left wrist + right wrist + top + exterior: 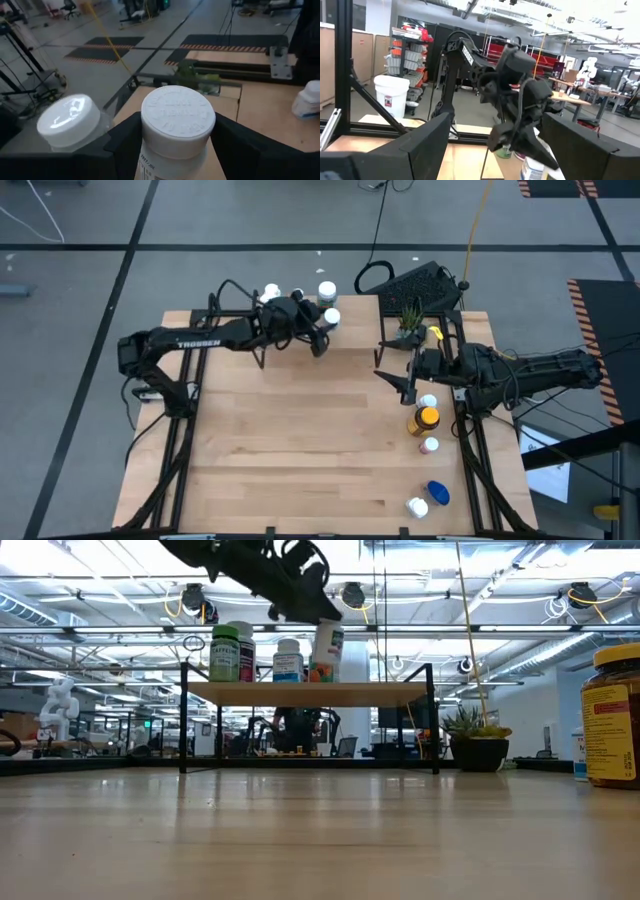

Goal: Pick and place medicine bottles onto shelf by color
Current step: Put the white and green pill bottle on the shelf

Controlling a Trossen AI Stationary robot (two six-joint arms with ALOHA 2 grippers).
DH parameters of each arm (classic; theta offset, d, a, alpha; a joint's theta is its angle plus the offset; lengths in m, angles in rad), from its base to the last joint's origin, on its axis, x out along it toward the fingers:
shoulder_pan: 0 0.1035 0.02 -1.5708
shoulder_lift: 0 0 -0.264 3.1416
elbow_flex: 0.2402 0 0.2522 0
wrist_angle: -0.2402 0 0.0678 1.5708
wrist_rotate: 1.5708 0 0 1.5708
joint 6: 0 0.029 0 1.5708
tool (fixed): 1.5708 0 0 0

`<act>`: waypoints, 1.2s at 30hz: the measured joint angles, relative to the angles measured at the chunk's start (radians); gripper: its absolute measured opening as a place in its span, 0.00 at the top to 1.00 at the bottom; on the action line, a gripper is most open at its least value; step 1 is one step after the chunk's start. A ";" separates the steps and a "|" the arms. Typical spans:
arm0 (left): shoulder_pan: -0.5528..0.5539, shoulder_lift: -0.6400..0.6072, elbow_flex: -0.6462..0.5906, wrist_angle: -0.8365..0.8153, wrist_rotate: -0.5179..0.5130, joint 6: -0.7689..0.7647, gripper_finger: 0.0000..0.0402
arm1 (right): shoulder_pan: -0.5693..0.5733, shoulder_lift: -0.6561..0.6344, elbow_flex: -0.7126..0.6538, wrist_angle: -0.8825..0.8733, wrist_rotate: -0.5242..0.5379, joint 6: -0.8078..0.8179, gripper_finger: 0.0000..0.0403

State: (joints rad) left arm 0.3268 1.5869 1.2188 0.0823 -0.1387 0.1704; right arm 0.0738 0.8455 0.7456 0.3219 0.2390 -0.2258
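Observation:
My left gripper (328,325) is over the light-wood shelf (310,692) at the table's far edge, shut on a white-capped white bottle (178,117). Another white-capped bottle (69,120) stands right beside it on the far side. A green bottle (225,652) and a white bottle (288,660) stand on the shelf board. My right gripper (400,380) is open and empty at the table's right. Near it, on the tabletop, are an amber bottle (425,420), a white-capped one (428,401), a pink-labelled one (430,446), a blue one (437,492) and a white one (417,506). My left gripper pinches the white bottle between its two fingers, one on each side of the body just below the cap (150,160). The fingers come slanting down from the table's left. The bottle (327,645) hangs slightly tilted with its base at the shelf board; whether it rests there, I cannot tell.
A small potted green plant (410,320) stands at the far right beside the shelf. The amber bottle looms at the right edge of the low view (612,715). The middle and near left of the wooden tabletop (290,440) lie bare.

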 joint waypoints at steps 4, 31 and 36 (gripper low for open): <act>0.017 0.033 0.000 -0.008 0.005 -0.001 0.46 | 0.000 0.000 0.000 0.003 0.000 -0.023 0.22; 0.058 0.076 0.001 0.000 -0.010 0.006 0.26 | -0.001 0.000 0.000 0.010 -0.002 -0.030 0.22; 0.057 0.075 0.001 0.003 -0.012 0.030 0.22 | -0.001 0.000 0.000 0.007 -0.003 -0.030 0.22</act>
State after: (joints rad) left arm 0.3840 1.6622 1.2193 0.0858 -0.1511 0.2008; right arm 0.0731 0.8455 0.7452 0.3286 0.2356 -0.2558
